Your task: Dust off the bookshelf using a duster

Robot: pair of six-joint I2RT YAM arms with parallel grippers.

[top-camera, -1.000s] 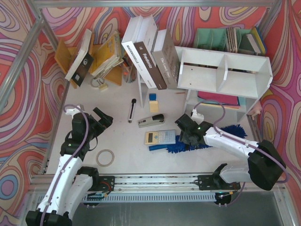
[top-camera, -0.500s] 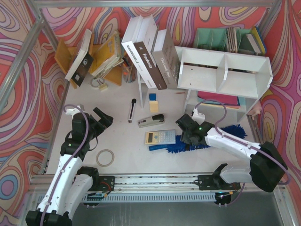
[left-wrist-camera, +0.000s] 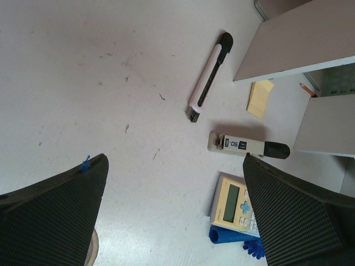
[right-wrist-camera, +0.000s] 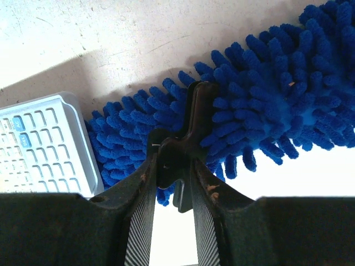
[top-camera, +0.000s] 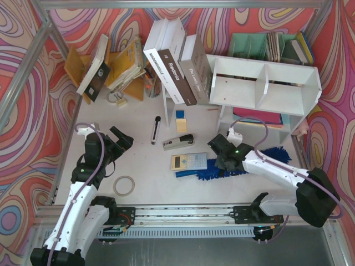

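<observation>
Item, far left of the overhead view: left gripper [left-wrist-camera: 175, 166], jaws spread as wide as they go, nothing between them, hanging over bare table [top-camera: 138, 166] with a tape roll [top-camera: 124, 185] just below it in the frame; it has no part in the present step and, to my eye, is best kept where it is. Item, centre: marker [top-camera: 156, 129], stapler [top-camera: 178, 142] and calculator [top-camera: 188, 162] loose on the table, the calculator lying right against the handle end of the duster. Item, lower centre-right: duster [right-wrist-camera: 266, 83], bright blue, flat on the table, handle to the left, fluffy head running off to the right in front of the shelf's legs. Item, on top of it: right gripper [right-wrist-camera: 175, 160], fingertips above the bristles at the left part of the head and set narrow about a dark rib standing out of them; it looks to have hold of the duster, though how firmly cannot be told. Item, upper right: bookshelf [top-camera: 266, 83], white, two compartments, apart from the duster. Handling note: the step appears to be the pick-up; the pinch wants the stiff core and not loose noodles alone, then a straight rise so the handle clears the calculator, head kept level before any swing toward the upper right
</observation>
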